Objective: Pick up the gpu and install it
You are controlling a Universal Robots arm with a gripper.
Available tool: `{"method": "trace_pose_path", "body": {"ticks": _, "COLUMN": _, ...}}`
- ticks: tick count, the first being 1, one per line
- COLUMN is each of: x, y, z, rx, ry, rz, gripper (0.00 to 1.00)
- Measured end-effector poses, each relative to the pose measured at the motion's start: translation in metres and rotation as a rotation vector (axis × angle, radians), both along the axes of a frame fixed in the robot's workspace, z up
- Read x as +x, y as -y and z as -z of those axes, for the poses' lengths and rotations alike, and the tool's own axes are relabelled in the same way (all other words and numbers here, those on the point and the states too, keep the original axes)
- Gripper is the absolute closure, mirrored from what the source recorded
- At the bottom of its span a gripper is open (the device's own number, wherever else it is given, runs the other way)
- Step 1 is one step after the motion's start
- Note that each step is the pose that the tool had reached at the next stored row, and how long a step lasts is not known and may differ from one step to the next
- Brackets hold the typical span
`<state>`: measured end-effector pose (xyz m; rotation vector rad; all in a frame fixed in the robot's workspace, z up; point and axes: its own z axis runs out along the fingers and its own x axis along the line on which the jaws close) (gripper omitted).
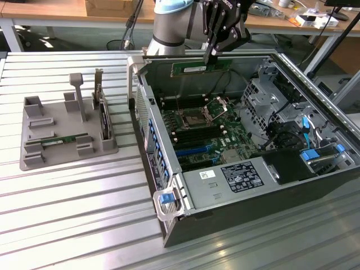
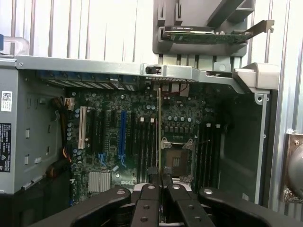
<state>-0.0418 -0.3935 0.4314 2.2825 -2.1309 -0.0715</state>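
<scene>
Arm (image 1: 169, 25) overhead, claw (image 1: 211, 56) pointing down, fingers (image 2: 150, 201) pinched nearly together

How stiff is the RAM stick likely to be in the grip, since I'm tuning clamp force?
Probably stiff: the RAM stick juts straight sideways from the gripper without sagging. Likely light, being thin and narrow. Possibly fragile: a bare board gripped along one edge.

A ribbed table (image 1: 73, 208) of pale, softly shining metal. A matt grey plastic holder (image 1: 62, 151) on the left. The computer case (image 1: 225, 194) is dull grey sheet metal with a glossy blue plastic latch (image 1: 166, 198). Green circuit-board RAM stick; matt black gripper (image 1: 211, 58). Wooden desk (image 1: 50, 8) far behind.
</scene>
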Motion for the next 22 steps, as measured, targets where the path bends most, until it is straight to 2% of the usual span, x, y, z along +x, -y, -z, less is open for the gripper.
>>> {"method": "trace_pose_path", "body": {"ticks": 10, "x": 0.012, "y": 0.0, "z": 0.0, "rx": 0.0, "ry": 0.0, "rz": 0.0, "gripper": 0.88}}
{"method": "trace_pose_path", "body": {"ticks": 11, "x": 0.027, "y": 0.0, "z": 0.0, "rx": 0.0, "ry": 0.0, "rz": 0.0, "gripper": 0.88}}
{"method": "trace_pose_path", "body": {"ticks": 22, "x": 0.039, "y": 0.0, "z": 0.0, "rx": 0.0, "ry": 0.0, "rz": 0.0, "gripper": 0.88}}
